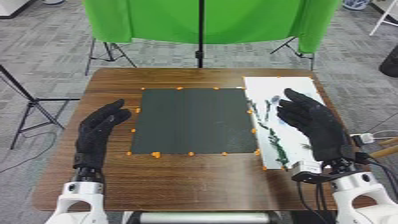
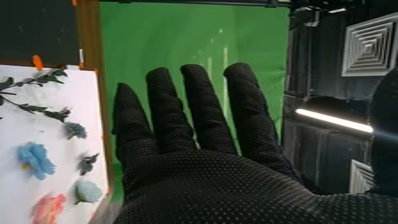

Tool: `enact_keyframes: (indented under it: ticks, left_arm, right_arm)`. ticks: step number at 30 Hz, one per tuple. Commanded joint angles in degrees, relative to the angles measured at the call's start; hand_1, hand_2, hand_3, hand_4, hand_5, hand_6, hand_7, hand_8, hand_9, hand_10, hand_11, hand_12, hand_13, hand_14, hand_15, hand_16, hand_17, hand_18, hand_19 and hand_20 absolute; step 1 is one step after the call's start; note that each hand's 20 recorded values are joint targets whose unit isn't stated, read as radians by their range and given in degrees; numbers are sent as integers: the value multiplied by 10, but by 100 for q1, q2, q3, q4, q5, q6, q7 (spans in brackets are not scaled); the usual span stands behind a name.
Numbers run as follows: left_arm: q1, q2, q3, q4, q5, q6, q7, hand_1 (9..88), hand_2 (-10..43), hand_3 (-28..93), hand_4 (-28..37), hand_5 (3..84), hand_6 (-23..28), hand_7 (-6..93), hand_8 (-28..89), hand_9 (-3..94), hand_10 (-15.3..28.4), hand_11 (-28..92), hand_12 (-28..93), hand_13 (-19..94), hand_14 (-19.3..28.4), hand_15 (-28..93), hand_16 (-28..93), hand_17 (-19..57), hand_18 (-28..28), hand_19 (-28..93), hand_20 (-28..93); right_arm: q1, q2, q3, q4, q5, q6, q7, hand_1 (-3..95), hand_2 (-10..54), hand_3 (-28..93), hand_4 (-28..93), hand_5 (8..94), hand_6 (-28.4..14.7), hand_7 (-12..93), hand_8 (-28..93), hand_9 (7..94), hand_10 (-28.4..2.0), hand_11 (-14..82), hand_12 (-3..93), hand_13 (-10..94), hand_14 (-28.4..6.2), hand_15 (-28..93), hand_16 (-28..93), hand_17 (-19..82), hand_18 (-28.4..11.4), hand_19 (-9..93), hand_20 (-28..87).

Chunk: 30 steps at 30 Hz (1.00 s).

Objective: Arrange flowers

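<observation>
On one brown bench (image 1: 195,182), one dark mat (image 1: 191,120) is laid beside one white sheet (image 1: 275,84). The left hand (image 1: 93,135) is held partly curled and the right hand (image 1: 318,127) is held open. On the sheet, leafy stems (image 1: 277,148), at least three blue flowers (image 2: 35,159) and one pink flower (image 2: 51,209) are seen.

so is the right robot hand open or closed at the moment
Open. The right robot hand has its fingers straight and a little apart, curled round nothing, over the white sheet.

Blue flowers (image 2: 35,159), pink flower (image 2: 50,209), leafy vines (image 2: 57,115) (spread out) on white sheet (image 2: 82,95)
</observation>
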Motion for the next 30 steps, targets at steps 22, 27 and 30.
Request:
enact_keyframes:
  ticks: [22, 27, 30]
  left_arm:
    - [135, -22, -35, -39, 34, -54, -174, 319, -39, 629, -119, 483, 20, 165, -51, 482, 130, 208, 169, 410, 162, 191, 41, 103, 112, 29, 236]
    - [130, -10, -54, -55, 46, -51, -175, 319, -39, 629, -118, 483, 21, 166, -52, 482, 129, 209, 170, 409, 162, 191, 40, 102, 112, 30, 236]
    - [138, -20, -65, -60, 43, -51, -197, 319, -39, 629, -118, 484, 21, 165, -52, 482, 129, 209, 170, 409, 162, 191, 40, 102, 112, 30, 236]
  right_arm:
    - [-165, 1220, -665, -528, -6642, 1201, 1634, 302, -95, 468, -223, 617, -56, 151, -56, 725, -170, 233, 227, 773, -104, 334, 248, 535, -130, 618, 508]
    - [-121, 1913, -837, -510, -7022, 219, 2151, 321, -95, 437, -216, 668, -52, 157, -53, 771, -158, 245, 229, 828, -82, 378, 257, 593, -94, 725, 420]
    - [-60, 2170, -916, -415, -7083, -161, 2389, 340, -95, 456, -215, 682, -53, 154, -56, 784, -152, 242, 225, 850, -72, 384, 260, 622, -76, 737, 412]
